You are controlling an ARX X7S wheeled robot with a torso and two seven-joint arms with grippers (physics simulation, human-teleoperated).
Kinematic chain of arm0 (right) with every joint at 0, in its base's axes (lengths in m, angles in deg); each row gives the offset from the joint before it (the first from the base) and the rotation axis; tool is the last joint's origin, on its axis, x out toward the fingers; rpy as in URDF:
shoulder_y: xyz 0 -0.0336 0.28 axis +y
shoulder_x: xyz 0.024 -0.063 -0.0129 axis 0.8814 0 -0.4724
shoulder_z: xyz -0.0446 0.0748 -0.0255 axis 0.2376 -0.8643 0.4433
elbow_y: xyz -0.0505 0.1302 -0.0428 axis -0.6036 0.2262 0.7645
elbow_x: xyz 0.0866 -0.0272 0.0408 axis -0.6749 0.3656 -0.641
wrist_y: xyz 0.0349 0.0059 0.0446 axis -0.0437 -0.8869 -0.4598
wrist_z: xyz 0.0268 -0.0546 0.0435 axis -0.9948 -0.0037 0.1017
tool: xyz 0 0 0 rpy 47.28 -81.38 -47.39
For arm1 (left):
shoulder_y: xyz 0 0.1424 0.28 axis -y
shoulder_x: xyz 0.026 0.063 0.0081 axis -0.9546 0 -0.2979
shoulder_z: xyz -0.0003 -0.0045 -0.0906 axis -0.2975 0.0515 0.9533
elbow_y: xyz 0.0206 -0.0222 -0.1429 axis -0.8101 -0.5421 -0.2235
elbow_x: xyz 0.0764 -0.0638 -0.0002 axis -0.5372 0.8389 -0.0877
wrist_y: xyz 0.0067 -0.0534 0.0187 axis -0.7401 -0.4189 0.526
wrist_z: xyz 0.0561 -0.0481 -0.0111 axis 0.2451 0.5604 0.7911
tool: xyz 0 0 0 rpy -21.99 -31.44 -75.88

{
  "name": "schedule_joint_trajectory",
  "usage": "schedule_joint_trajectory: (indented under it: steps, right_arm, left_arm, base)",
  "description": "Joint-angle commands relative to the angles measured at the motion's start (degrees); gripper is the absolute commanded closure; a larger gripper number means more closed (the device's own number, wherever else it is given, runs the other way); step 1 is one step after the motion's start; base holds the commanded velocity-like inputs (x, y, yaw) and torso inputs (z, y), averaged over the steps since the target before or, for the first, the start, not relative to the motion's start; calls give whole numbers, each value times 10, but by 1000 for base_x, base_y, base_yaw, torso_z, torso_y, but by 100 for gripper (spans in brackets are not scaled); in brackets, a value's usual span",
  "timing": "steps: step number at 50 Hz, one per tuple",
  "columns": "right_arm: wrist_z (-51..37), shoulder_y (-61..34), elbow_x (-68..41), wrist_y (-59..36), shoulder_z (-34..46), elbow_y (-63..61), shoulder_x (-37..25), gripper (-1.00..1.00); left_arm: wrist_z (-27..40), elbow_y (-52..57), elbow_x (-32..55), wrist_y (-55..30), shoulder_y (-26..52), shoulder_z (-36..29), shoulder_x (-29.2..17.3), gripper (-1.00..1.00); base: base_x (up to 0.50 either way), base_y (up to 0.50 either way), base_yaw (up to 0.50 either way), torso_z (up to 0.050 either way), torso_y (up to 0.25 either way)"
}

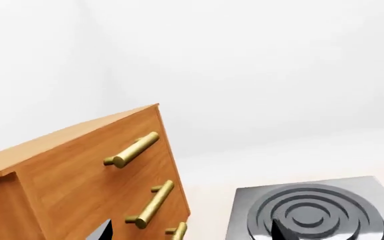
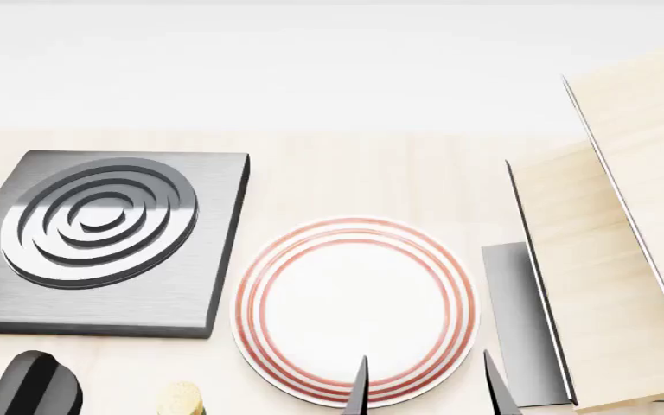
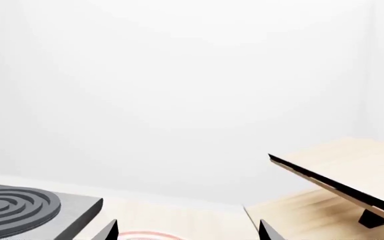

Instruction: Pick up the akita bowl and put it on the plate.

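The akita bowl is out of view in all three views. The plate [image 2: 355, 311], white with red rings round its rim, lies on the pale wooden table in the head view, right of the burner. Only two dark fingertips of my right gripper [image 2: 428, 389] show there, spread wide over the plate's near right edge, nothing between them. The right wrist view shows this gripper [image 3: 188, 234] open above a sliver of the plate's rim [image 3: 145, 235]. My left gripper [image 1: 192, 235] is open and empty too, one tip before a wooden cabinet, the other over the burner.
A dark grey square burner [image 2: 107, 238] with concentric rings lies at the left of the table. Pale wooden shelf boards [image 2: 609, 259] lean at the right. A brown cabinet [image 1: 92, 175] with brass handles stands close to my left gripper. A black arm part [image 2: 32, 387] shows bottom left.
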Motion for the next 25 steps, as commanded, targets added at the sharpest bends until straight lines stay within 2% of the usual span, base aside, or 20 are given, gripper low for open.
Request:
schedule_joint_trajectory:
  steps: [1,14,20,25]
  right_arm:
    - [-1,-5,-5,3,1,13,0,-100]
    - [-2,-10,-11,3,1,21,-1,-100]
    - [-3,-13,-11,4,3,27,0,-100]
    - [-2,-17,-14,1,4,32,1,-100]
  left_arm:
    - [1,-1,14,-36,-2,-18,-14,-100]
    - [-3,1,75,-82,-2,1,-22,-100]
    - [14,-10,144,-149,22,9,-29,-100]
    - [10,-26,168,-168,30,7,-34,-100]
  base:
    - [0,0,0,0,0]
    - [0,0,0,0,0]
    - [0,0,0,0,0]
    - [0,0,0,0,0]
